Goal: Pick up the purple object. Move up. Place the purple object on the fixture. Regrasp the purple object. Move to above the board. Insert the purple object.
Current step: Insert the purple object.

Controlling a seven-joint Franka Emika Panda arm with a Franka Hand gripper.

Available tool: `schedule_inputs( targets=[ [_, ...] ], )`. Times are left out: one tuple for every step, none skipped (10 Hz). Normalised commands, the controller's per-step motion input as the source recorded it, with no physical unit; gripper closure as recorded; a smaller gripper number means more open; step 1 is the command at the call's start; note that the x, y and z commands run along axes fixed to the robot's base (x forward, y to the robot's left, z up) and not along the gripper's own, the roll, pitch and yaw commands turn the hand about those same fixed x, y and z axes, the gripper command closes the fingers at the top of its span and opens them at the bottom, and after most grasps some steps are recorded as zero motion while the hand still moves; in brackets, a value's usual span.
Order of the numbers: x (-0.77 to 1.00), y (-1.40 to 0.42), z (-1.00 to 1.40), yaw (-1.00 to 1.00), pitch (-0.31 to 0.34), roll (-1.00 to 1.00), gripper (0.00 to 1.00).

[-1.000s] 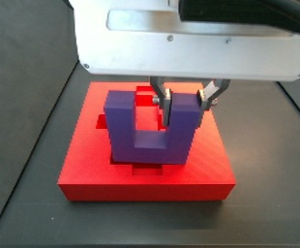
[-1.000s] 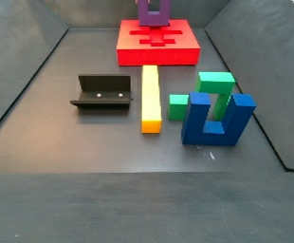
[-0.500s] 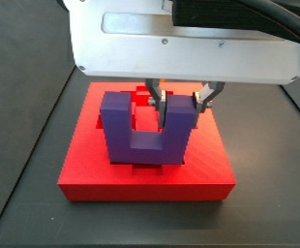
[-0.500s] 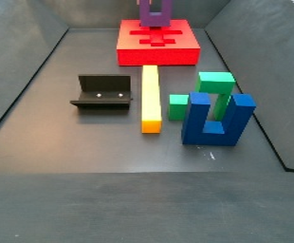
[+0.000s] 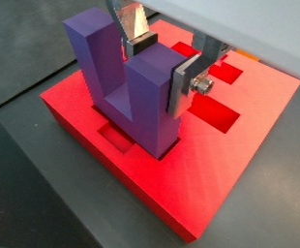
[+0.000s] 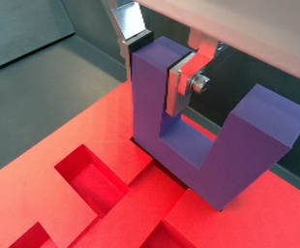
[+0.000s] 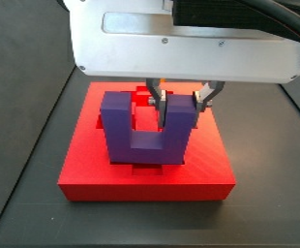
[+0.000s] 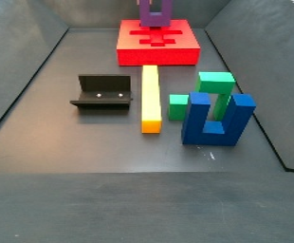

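The purple object (image 7: pixel 146 131) is a U-shaped block standing upright on the red board (image 7: pixel 88 170), prongs up, with its base down at the cross-shaped recess. My gripper (image 7: pixel 181 100) is shut on one prong. Both wrist views show this grip, with the gripper (image 5: pixel 160 68) clamped from the two sides of the prong (image 6: pixel 160 107) by silver fingers (image 6: pixel 181 82). The free prong (image 6: pixel 262 126) stands beside it. In a side view the purple object (image 8: pixel 154 11) shows at the far end on the board (image 8: pixel 175 54). The fixture (image 8: pixel 101 92) stands empty on the floor.
A yellow bar (image 8: pixel 150 95) lies on the floor in front of the board. A green stepped block (image 8: pixel 203 87) and a blue U-shaped block (image 8: pixel 219 119) stand to its right. Dark tray walls slope up on both sides.
The gripper with the purple object has sunk very slightly onto the board over the last second. Nothing has moved in the last half second.
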Motion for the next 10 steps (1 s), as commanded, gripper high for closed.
schedule_inputs(
  targets=[
    [0.0, 0.0, -0.2, 0.02, -0.07, 0.0, 1.0],
    [0.3, -0.12, -0.08, 0.1, -0.036, 0.0, 1.0],
    [0.17, -0.04, -0.13, 0.06, -0.066, 0.0, 1.0],
    [0.11, 0.0, -0.13, 0.03, -0.074, 0.0, 1.0],
    [0.0, 0.0, -0.13, 0.0, -0.057, 0.0, 1.0],
    [0.0, 0.0, -0.06, 0.0, -0.049, 0.0, 1.0],
    [0.01, 0.0, -0.05, 0.0, -0.039, 0.0, 1.0],
    [0.0, -0.09, -0.72, 0.0, 0.0, 0.32, 1.0],
    [0.0, -0.13, -0.74, 0.0, -0.011, 0.32, 1.0],
    [0.0, -0.15, -0.77, 0.0, -0.074, 0.27, 1.0]
  ],
)
